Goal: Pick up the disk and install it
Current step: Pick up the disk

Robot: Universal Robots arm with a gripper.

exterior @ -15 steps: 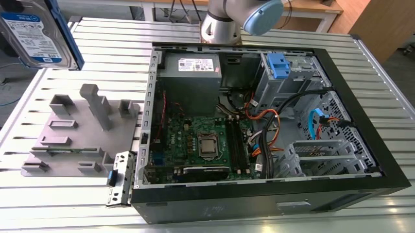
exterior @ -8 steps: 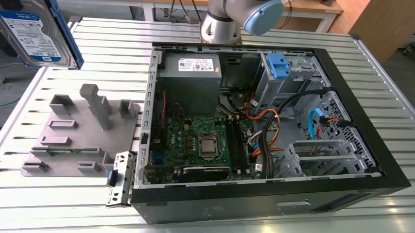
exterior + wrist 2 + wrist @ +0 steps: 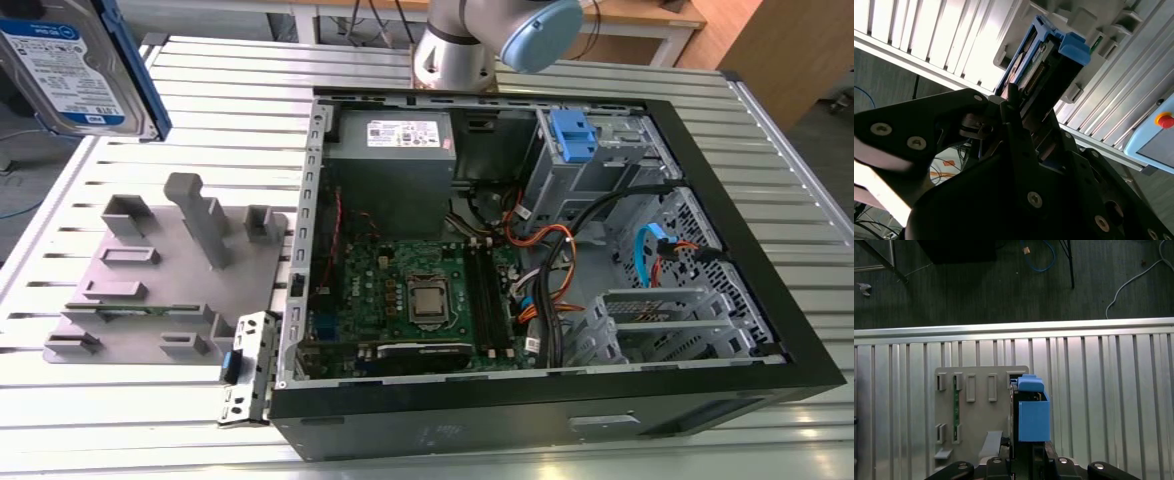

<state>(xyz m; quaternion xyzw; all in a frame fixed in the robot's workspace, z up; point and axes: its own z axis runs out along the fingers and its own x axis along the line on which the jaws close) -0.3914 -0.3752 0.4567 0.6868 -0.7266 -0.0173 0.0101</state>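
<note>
Gripper (image 3: pixel 1020 119) was clenched on the disk (image 3: pixel 1051 60), grasping its blue-framed end. Disk hung above the grey fixture plate (image 3: pixel 147 290), clear of it; the open computer case (image 3: pixel 534 250) stood beside that plate.

The disk (image 3: pixel 74 68), a flat rectangular silver metal hard drive with a white-and-blue label and a blue plastic carrier frame along its edges, is lifted clear of the slatted metal bench (image 3: pixel 747 130). In the exterior view it stands on edge at the far left, slightly tilted, with the label face towards the camera. In the second wrist view it appears edge-on (image 3: pixel 1030 75), clamped between the dark fingers of the gripper (image 3: pixel 1026 107), with the blue frame's end block at its far end. In the first wrist view the blue frame (image 3: pixel 1033 415) hangs over one edge of a grey fixture plate (image 3: pixel 979 430).
</note>
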